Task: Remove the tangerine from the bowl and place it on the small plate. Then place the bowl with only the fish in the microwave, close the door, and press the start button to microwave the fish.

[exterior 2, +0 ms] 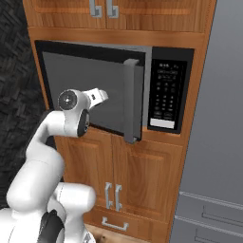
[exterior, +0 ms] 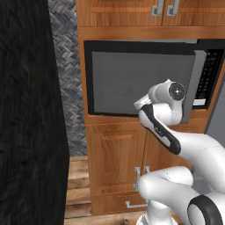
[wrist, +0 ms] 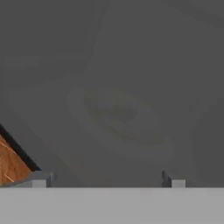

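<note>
Gripper (wrist: pixel 109 179): two pale grey fingertips standing well apart, nothing between them, held close against the grey window of the door (exterior 2: pixel 90 90). Arm reaches up from the base with its wrist in front of the window, seen at centre right in the left base view and at centre left in the right base view. Door: wide, black-framed, grey window, grey vertical bar handle (exterior 2: pixel 131 100) at its right edge; it stands slightly ajar, the handle edge swung out toward the near side and apart from the frame of the microwave (exterior 2: pixel 190 52). Microwave: built into wooden cabinetry, black frame, black keypad panel (exterior 2: pixel 167 93) at right with rows of small pale keys and a white strip at the bottom; key lettering too small to read, no brand legible. Bowl (wrist: pixel 120 118): a faint round shape seen dimly through the window in the hand view, inside the cavity; a darker smudge at its middle, too blurred to identify. Cabinet doors (exterior 2: pixel 123 175) with grey handles lie below the microwave, more above. Dark wall (exterior: pixel 26 110) at far left, woven grey tile (exterior: pixel 68 79) beside it, grey panel (exterior 2: pixel 218 118) at right.
</note>
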Robot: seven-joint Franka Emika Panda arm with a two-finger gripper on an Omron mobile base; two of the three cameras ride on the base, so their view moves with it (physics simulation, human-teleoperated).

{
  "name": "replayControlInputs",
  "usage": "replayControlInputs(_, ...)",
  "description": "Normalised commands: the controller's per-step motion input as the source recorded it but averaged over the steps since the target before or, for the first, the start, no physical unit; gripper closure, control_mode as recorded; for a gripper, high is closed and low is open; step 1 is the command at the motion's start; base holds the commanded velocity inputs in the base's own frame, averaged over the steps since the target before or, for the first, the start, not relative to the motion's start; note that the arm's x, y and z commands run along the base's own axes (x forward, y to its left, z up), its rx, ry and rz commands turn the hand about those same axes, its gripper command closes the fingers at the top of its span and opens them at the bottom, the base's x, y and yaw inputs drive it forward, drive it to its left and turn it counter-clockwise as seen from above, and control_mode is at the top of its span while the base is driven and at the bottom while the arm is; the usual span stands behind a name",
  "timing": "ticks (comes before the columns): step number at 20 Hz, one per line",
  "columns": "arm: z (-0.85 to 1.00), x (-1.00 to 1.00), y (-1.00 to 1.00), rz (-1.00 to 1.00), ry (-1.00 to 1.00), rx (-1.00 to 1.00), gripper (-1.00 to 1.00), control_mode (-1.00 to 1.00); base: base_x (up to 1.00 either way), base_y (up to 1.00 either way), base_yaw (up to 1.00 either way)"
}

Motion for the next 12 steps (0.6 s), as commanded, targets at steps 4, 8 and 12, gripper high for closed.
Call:
replayControlInputs(4,0.10,0.61,-0.36,-0.01,-0.10,0.09,-1.00,-1.00,0.00,0.00,0.00)
replayControlInputs(8,0.07,0.33,-0.33,-0.04,-0.07,0.03,-1.00,-1.00,0.00,0.00,0.00)
replayControlInputs(12,0.00,0.42,-0.09,-0.01,-0.03,0.01,-1.00,-1.00,0.00,0.00,0.00)
